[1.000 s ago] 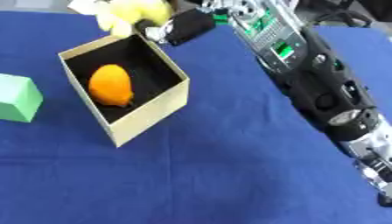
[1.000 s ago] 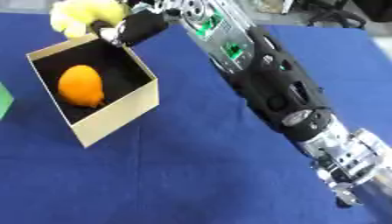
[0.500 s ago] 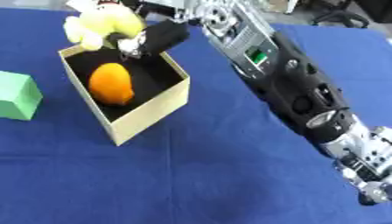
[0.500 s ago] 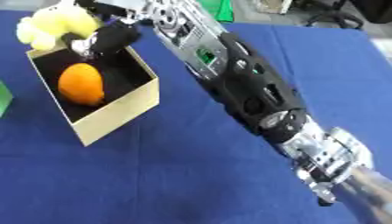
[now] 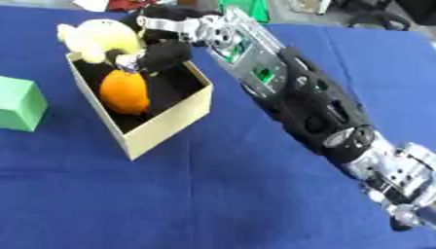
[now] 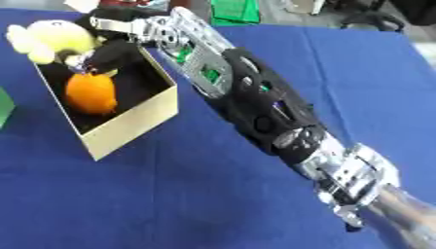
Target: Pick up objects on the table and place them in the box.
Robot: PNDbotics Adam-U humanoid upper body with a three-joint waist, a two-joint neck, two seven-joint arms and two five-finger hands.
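Plush toy at the box's edge

Right hand (image 5: 162, 51) is stretched far across the blue table (image 5: 255, 194), and we've got its dark fingers curled round a pale yellow soft toy (image 5: 98, 39). We see the toy held above the far-left corner of the tan box (image 5: 170, 129), partly over the rim and partly over the black inside, just above the orange fruit (image 5: 125, 92) already lying in there.

We'd judge that toy light and squashy: it should give under the fingers rather than slip, and nothing about it looks breakable. The hold is on the toy's right end, over the box's inside, and that suits us, since a soft body can be taken almost anywhere.

Toy and hand are touching, the hand to the toy's right and a little lower. We reckon the drop needs the toy carried further in over the opening.

Off to the left, a green block (image 5: 19, 104) waits on the table, well apart from the hand. Left hand doesn't show.
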